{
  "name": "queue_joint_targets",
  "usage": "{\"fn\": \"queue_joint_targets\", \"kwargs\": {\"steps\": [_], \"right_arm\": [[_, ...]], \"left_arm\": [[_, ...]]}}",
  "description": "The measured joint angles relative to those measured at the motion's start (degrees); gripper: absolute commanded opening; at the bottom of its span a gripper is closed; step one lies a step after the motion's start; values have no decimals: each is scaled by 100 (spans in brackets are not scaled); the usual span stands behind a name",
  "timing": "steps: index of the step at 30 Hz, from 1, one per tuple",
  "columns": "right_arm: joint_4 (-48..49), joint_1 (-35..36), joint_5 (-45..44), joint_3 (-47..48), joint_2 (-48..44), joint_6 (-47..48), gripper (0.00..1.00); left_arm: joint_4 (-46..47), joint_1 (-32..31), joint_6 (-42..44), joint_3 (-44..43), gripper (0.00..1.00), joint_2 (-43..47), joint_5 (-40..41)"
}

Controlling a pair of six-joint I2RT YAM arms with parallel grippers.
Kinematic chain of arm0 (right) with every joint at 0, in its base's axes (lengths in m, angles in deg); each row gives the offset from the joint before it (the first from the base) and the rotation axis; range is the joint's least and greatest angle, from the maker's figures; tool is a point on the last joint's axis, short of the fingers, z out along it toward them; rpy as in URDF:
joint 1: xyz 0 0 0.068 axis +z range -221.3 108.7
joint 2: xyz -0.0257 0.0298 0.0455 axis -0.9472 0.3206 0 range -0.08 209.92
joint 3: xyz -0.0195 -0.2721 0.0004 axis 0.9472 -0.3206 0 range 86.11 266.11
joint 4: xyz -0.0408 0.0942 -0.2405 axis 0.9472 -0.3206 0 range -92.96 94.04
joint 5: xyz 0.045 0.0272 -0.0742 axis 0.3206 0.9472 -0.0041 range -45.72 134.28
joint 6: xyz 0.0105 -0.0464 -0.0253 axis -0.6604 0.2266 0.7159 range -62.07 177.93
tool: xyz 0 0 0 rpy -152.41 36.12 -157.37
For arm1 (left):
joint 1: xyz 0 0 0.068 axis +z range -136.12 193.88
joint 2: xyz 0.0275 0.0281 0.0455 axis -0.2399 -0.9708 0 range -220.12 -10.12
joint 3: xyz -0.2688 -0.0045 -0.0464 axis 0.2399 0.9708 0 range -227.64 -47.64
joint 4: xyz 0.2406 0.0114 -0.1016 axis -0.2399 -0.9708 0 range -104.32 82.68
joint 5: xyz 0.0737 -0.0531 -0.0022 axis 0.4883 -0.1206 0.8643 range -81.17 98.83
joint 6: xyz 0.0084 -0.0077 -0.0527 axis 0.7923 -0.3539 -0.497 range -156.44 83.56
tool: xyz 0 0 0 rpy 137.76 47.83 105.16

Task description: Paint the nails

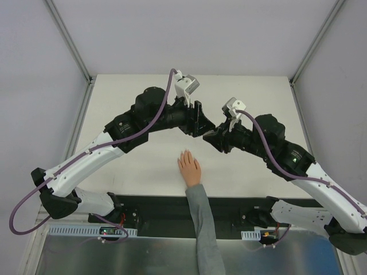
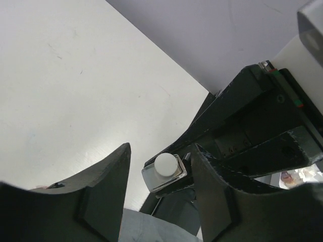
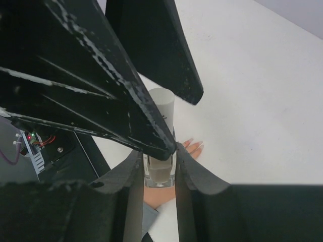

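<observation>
Overhead, I see a pale peach-pink hand (image 1: 189, 167) lying flat on the white table (image 1: 252, 103), just below the centre of the frame. Its long axis runs up and down the picture, leaning slightly left toward the top. The grey sleeve (image 1: 205, 235) comes in from the bottom edge. The fingers are held together and point to the top of the frame, away from the arm bases. From here the fingertips are too small for me to make out any detail.

Just above the hand in this view the two arms meet. The left gripper (image 1: 199, 125) reaches in from the upper left and the right gripper (image 1: 211, 136) from the right. What lies between them is hidden from above.

The right wrist view fills that in. The right gripper's fingers (image 3: 192, 176) are clenched on a small clear bottle (image 3: 160, 174), which stands upright in the frame. Its white cap (image 3: 162, 107) rises between the dark fingers of the left gripper. Below the bottle the hand shows again, and only here can I see the nails (image 3: 198, 145). They are pale tips just right of the bottle, pointing toward the right of the frame.

The left wrist view looks at the cap end-on, low in the centre of the frame. The left gripper's jaws stand parted on either side of the cap, with a gap on each side that is wider on the left. A patch of grey fabric shows at the bottom edge.
</observation>
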Motion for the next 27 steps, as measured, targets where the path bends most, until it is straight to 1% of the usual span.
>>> {"fn": "queue_joint_targets", "kwargs": {"steps": [1,4,7,8,10,13,15,17,18,19,21,23,24,25,26,27], "right_arm": [[11,7,-17,0,-9,-2,0],[31,11,-111,0,-44,-2,0],[79,11,-168,0,-74,-2,1],[96,11,-192,0,-83,-4,0],[94,11,-221,-2,-98,-4,0],[85,26,-179,-4,-114,7,1],[48,24,-4,-15,-188,33,1],[-20,-42,546,-15,-328,42,1],[-42,-127,1010,-15,-420,37,0],[-46,-225,1615,-15,-511,-2,0],[90,-345,2704,-52,-647,-208,0],[356,-356,3541,-79,-708,-435,0],[450,-358,3713,-85,-695,-496,1],[581,-361,3825,-103,-671,-542,0],[669,-369,3880,-120,-649,-575,0],[695,-396,3928,-133,-629,-586,0]], "left_arm": [[0,-11,-11,0,41,-15,-2],[-13,-22,-11,0,38,-46,-59],[-17,-22,-20,0,24,-48,-188],[-17,-22,-24,0,13,-48,-214],[-9,-20,-15,2,0,-48,-319],[9,-4,138,2,0,-42,-595],[57,96,330,11,0,-39,-1088],[208,238,570,50,0,-15,-2081],[280,284,634,68,0,-2,-2540],[439,313,752,105,0,31,-3211],[688,282,868,175,0,140,-3993],[898,221,975,295,0,341,-4398],[935,195,1010,337,2,435,-4430],[964,192,1012,365,30,496,-4419],[973,195,1003,376,47,520,-4347],[975,197,988,380,61,525,-4238]]}}
